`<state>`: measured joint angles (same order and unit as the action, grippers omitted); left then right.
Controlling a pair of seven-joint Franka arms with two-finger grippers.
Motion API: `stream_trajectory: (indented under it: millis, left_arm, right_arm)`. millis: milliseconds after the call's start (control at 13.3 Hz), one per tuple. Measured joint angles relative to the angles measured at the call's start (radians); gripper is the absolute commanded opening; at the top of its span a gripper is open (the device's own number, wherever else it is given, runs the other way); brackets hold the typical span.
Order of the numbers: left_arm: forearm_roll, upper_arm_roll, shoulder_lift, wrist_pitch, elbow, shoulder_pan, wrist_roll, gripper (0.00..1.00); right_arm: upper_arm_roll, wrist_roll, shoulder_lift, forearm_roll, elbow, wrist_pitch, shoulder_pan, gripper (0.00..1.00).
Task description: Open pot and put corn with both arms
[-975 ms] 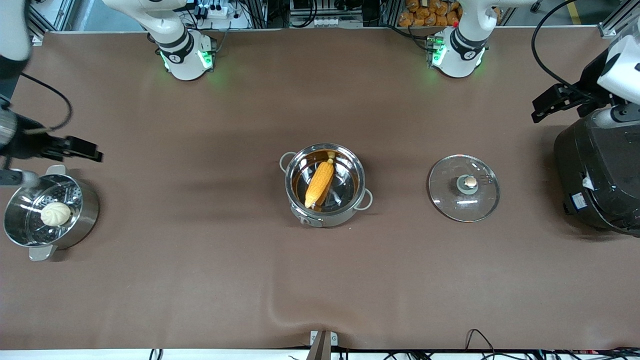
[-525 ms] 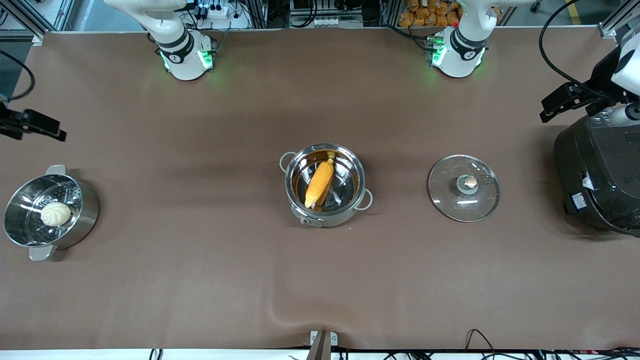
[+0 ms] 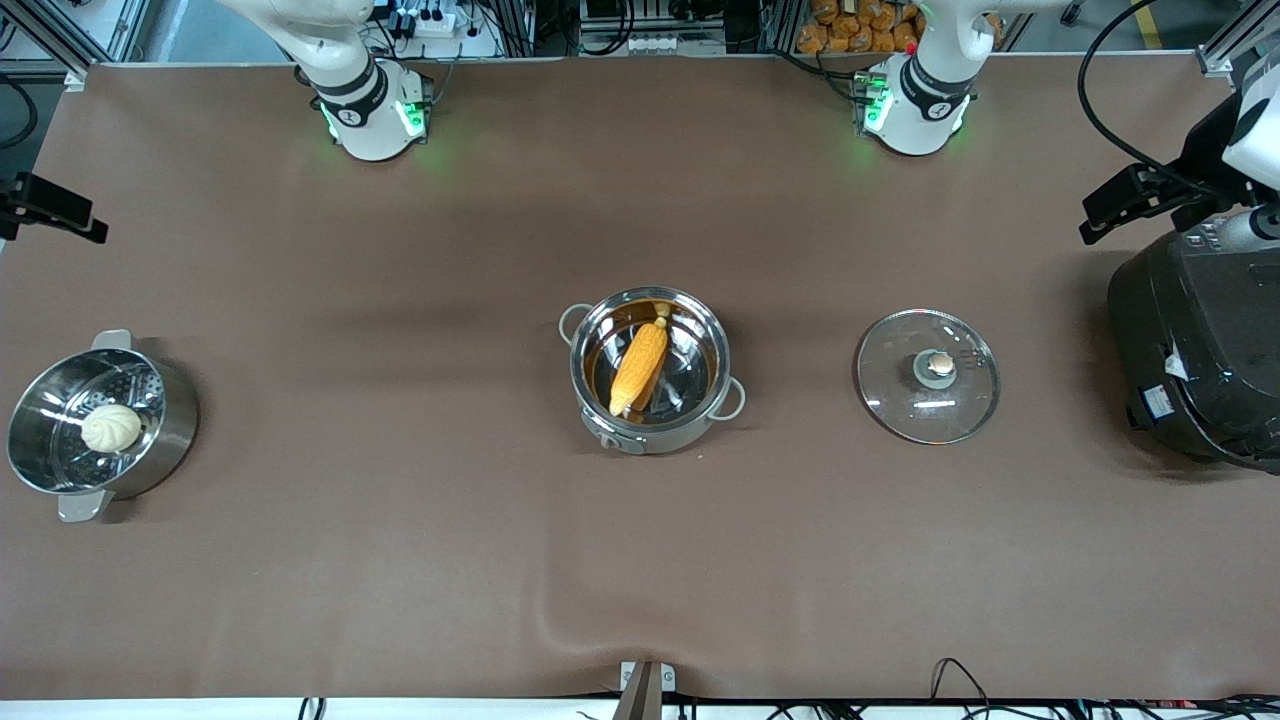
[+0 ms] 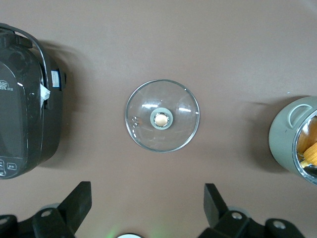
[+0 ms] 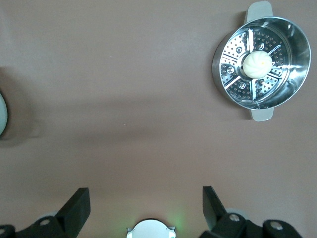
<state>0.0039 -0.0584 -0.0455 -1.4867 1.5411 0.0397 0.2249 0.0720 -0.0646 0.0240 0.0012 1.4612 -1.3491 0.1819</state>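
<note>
The steel pot (image 3: 648, 415) stands open mid-table, its rim also in the left wrist view (image 4: 292, 144). The yellow corn (image 3: 640, 368) lies inside it. The glass lid (image 3: 900, 400) with its copper knob lies flat on the cloth beside the pot, toward the left arm's end, and shows in the left wrist view (image 4: 143, 129). My left gripper (image 3: 1110, 205) is up in the air by the rice cooker, open and empty (image 4: 147, 198). My right gripper (image 3: 50, 210) hangs over the table's edge at the right arm's end, open and empty (image 5: 146, 201).
A large black rice cooker (image 3: 1195, 350) stands at the left arm's end. A steel steamer pot (image 3: 170, 420) with a white bun (image 3: 111, 428) stands at the right arm's end. The brown cloth has a small wrinkle at its near edge.
My right gripper has drawn away from the steamer pot, out to the table's edge. My left gripper has shifted slightly outward by the rice cooker. Pot, corn and lid have not moved.
</note>
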Motion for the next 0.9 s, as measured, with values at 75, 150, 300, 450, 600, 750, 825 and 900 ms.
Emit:
stream_trajectory:
  millis: [75, 150, 300, 450, 600, 750, 825, 900]
  left_arm:
    - [0.000, 0.000, 0.001, 0.000, 0.000, 0.000, -0.011, 1.00]
    - [0.000, 0.000, 0.003, 0.000, 0.000, -0.001, -0.019, 1.00]
    - [0.000, 0.000, 0.008, 0.000, 0.000, -0.001, -0.030, 1.00]
    - [0.000, 0.000, 0.011, 0.000, 0.000, -0.001, -0.030, 1.00]
    - [0.000, 0.000, 0.012, 0.000, 0.000, -0.001, -0.030, 1.00]
    - [0.000, 0.000, 0.013, 0.000, 0.000, -0.001, -0.030, 1.00]
    - [0.000, 0.000, 0.013, 0.000, 0.000, -0.001, -0.030, 1.00]
    - [0.000, 0.000, 0.014, 0.000, 0.000, -0.001, -0.030, 1.00]
  right_arm:
    - [0.002, 0.000, -0.001, 0.002, 0.000, 0.006, -0.002, 1.00]
    - [0.002, 0.000, -0.002, 0.005, 0.000, 0.011, -0.002, 1.00]
    - [-0.015, 0.002, -0.007, 0.010, 0.000, 0.016, -0.009, 1.00]
    - [-0.117, 0.003, -0.009, 0.036, -0.001, 0.015, -0.077, 1.00]
    - [-0.188, 0.007, -0.010, 0.051, -0.010, 0.012, -0.127, 1.00]
    - [-0.191, 0.015, -0.010, 0.054, -0.015, 0.011, -0.133, 1.00]
    - [-0.191, 0.016, -0.009, 0.054, -0.015, 0.011, -0.136, 1.00]
    - [-0.189, 0.016, -0.009, 0.054, -0.015, 0.011, -0.137, 1.00]
